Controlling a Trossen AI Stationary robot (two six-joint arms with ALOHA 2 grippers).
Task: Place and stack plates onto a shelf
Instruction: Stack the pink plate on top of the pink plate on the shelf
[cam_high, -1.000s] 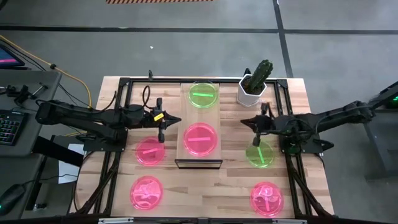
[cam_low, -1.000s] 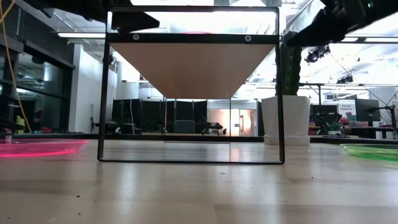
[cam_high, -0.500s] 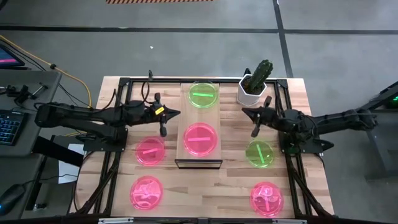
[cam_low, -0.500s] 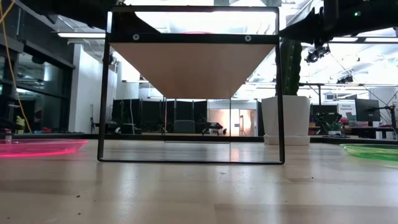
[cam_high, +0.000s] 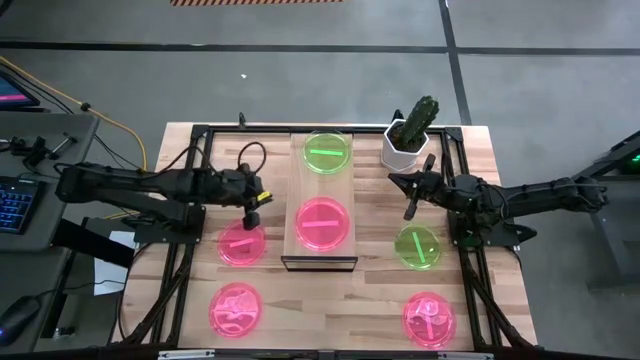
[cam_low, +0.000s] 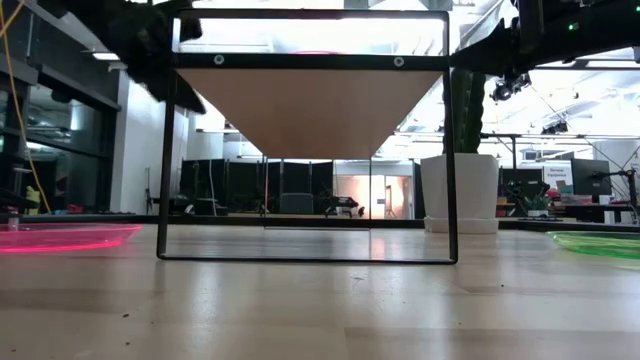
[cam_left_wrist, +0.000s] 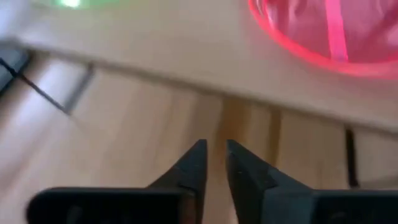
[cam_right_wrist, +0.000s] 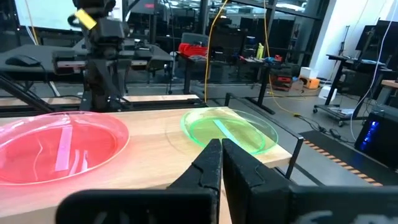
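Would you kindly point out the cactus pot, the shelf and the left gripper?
cactus pot (cam_high: 402, 152), high view, white side of the pot.
shelf (cam_high: 322, 182), high view, bare wood between its two plates.
left gripper (cam_high: 251, 220), high view, between its fingertips.

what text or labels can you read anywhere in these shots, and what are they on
None can be read.
Plates: the pink one on the shelf carries only a plain bar mark, not lettering.
Left gripper: a yellow tag sits on the arm near it, too small to read.
Room behind the table: screens and a white sign are too small and blurred to read.
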